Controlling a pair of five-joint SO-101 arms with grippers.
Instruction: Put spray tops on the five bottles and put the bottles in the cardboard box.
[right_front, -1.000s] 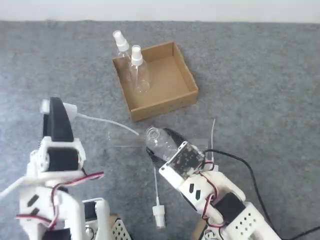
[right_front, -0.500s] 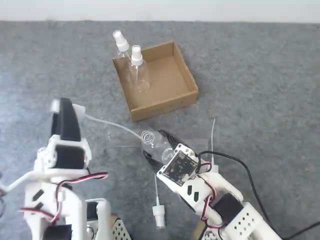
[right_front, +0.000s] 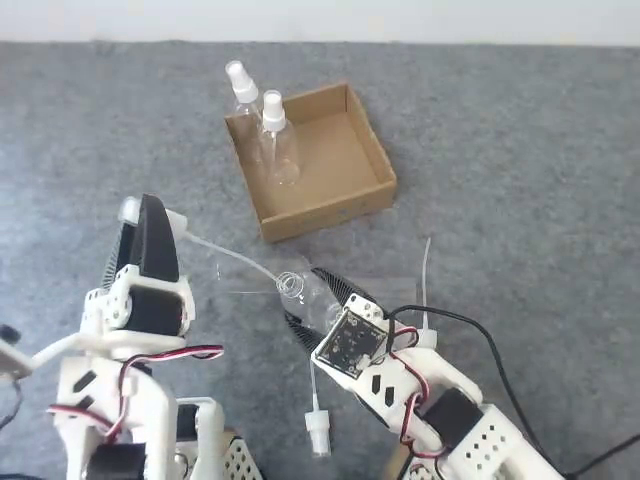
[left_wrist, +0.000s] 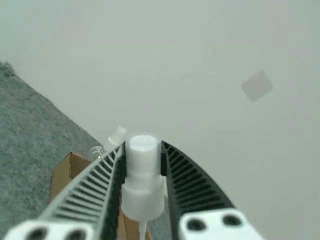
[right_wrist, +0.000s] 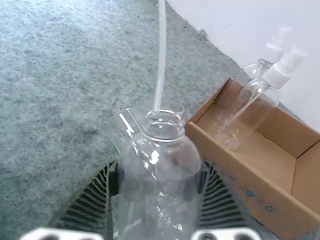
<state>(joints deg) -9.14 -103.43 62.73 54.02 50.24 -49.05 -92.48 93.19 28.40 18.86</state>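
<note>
A coarse grey felt-like covering (right_front: 520, 150) lies over the table up to a plain white wall (right_front: 420, 18) along its far edge. Toward that edge sits an open brown cardboard box (right_front: 330, 212), and two capped clear bottles (right_front: 272, 125) stand in its far left corner. Near the table's middle the right gripper (right_wrist: 156, 175) clamps an uncapped clear plastic bottle (right_wrist: 161, 145). The left gripper (left_wrist: 143, 150) pinches a white spray top (left_wrist: 143, 185), the tip of its thin dip tube (right_wrist: 160, 60) at that bottle's mouth. A loose spray head (right_front: 318, 432) lies by the near edge.
</note>
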